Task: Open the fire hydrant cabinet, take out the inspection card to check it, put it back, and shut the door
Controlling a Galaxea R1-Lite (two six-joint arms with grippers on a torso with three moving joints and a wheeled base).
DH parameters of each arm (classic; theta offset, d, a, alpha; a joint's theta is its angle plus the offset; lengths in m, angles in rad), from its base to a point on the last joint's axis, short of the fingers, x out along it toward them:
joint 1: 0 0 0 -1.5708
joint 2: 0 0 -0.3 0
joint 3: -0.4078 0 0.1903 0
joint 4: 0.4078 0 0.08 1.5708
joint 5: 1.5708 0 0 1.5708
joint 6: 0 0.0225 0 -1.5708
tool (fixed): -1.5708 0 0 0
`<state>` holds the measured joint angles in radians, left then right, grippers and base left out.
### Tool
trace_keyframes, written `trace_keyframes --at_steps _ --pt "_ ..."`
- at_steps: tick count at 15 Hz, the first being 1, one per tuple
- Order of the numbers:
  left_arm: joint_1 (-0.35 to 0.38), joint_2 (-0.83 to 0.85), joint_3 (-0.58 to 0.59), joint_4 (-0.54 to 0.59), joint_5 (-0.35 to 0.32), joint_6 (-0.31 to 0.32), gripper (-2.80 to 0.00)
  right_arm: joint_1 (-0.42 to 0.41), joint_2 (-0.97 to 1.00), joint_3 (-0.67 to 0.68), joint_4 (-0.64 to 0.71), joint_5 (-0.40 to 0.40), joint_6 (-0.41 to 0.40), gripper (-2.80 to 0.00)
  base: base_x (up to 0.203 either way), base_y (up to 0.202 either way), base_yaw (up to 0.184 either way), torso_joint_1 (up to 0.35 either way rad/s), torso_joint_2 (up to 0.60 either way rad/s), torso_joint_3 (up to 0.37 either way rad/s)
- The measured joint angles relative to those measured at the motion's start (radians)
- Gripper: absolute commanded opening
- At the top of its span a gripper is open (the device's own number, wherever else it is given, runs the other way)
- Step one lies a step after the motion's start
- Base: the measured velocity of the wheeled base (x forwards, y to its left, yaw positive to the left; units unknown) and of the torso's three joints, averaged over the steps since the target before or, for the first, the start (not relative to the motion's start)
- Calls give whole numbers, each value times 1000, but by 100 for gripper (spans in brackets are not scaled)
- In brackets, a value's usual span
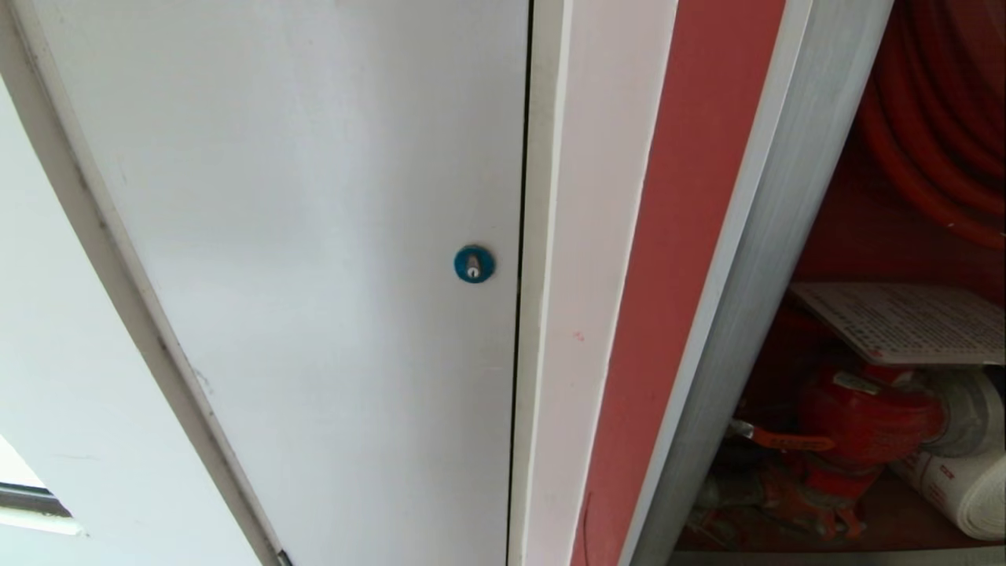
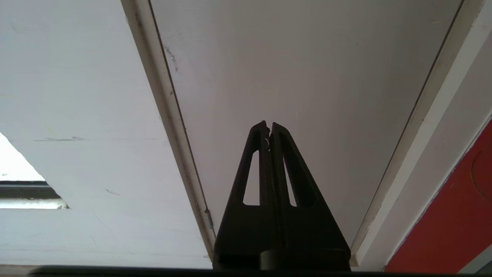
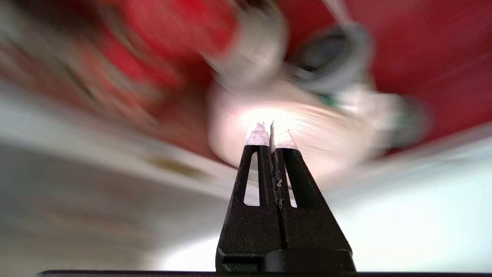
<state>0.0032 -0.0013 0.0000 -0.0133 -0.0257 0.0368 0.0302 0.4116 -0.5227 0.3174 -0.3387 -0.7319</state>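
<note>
The fire hydrant cabinet (image 1: 754, 299) stands open at the right of the head view, its silver frame around a dark red inside. The white inspection card (image 1: 912, 322) lies flat above the red valve (image 1: 864, 417), beside the white rolled hose (image 1: 963, 472). Red hose coils (image 1: 935, 118) hang above. The cabinet door is out of view. My right gripper (image 3: 271, 129) is shut with nothing in it, pointing at the blurred white hose roll (image 3: 307, 130) inside the cabinet. My left gripper (image 2: 268, 126) is shut and empty, facing a white panel (image 2: 288, 77).
A plain white panel (image 1: 314, 236) with a round blue lock (image 1: 474, 264) fills the left of the head view. A white post (image 1: 581, 275) and a red strip (image 1: 676, 275) separate it from the cabinet. A window edge (image 1: 31, 499) shows at lower left.
</note>
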Motion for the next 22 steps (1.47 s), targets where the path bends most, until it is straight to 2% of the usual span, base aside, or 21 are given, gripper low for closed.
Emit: trace_keyframes --at_steps 3,6,8,12,16,17,20,22 --pt "0 0 0 0 0 0 -280 0 8 -69 81 -72 -285 -280 0 0 0 0 0 0" --pt "0 0 0 0 0 0 -280 0 14 -89 83 -237 -585 -280 0 0 0 0 0 0" --pt "-1 0 0 0 0 0 -280 1 33 -93 71 -276 -716 -280 0 0 0 0 0 0" --pt "0 0 0 0 0 0 -280 0 110 -97 25 -309 -763 -280 0 0 0 0 0 0" --pt "0 0 0 0 0 0 -280 0 253 -93 -110 -296 -773 -280 0 0 0 0 0 0" --pt "0 0 0 0 0 0 -280 -2 286 -97 -141 -281 -774 0 0 0 0 0 0 0" --pt "0 0 0 0 0 0 -280 -31 371 -123 -173 -203 -786 0 0 0 0 0 0 0" --pt "0 0 0 0 0 0 -280 -91 396 -133 -173 -127 -822 0 0 0 0 0 0 0"
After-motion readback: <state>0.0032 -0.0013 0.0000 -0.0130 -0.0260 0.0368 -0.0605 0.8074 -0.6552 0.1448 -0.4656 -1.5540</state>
